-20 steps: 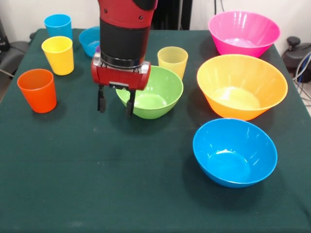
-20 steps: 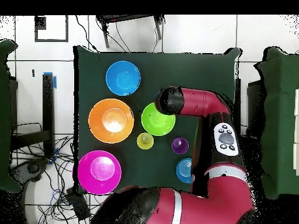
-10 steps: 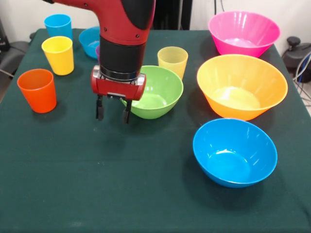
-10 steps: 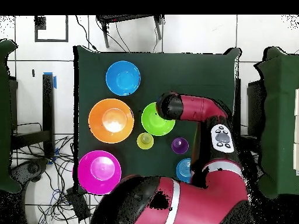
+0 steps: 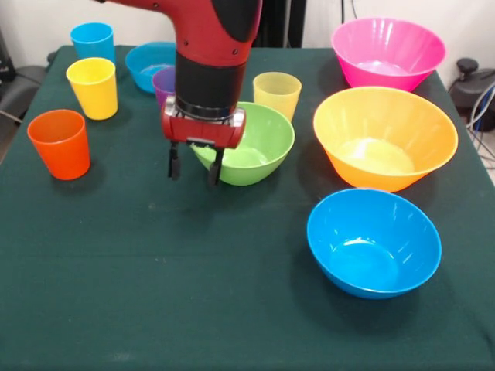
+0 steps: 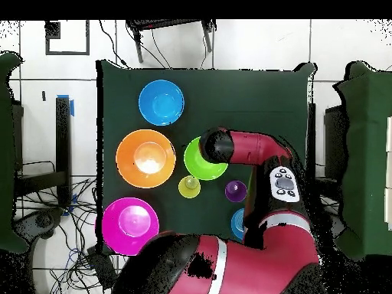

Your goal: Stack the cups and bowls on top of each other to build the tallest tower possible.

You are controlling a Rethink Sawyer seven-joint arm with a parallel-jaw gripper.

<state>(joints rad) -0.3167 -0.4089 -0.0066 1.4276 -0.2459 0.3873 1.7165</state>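
My gripper (image 5: 193, 167) hangs open and empty just above the cloth, at the near left side of the medium green bowl (image 5: 251, 143); one finger (image 5: 213, 171) stands against the bowl's outer wall. The cups stand apart: orange (image 5: 60, 144), yellow (image 5: 93, 87), blue (image 5: 93, 40), purple (image 5: 163, 82) partly behind my arm, and pale yellow-green (image 5: 276, 93). The small blue bowl (image 5: 147, 62), pink bowl (image 5: 387, 52), orange-yellow bowl (image 5: 384, 136) and medium blue bowl (image 5: 373, 241) each sit alone. Nothing is stacked. In the overhead view my wrist (image 6: 214, 145) covers the gripper and part of the green bowl (image 6: 194, 162).
The dark green cloth (image 5: 155, 294) covers the table to its edges. Cables and dark equipment (image 5: 472, 85) lie off the table at the right of the front view.
My gripper has moved rightward in the front view, from left of the green bowl to against its near left wall, staying open. The green bowl seems shifted slightly right.
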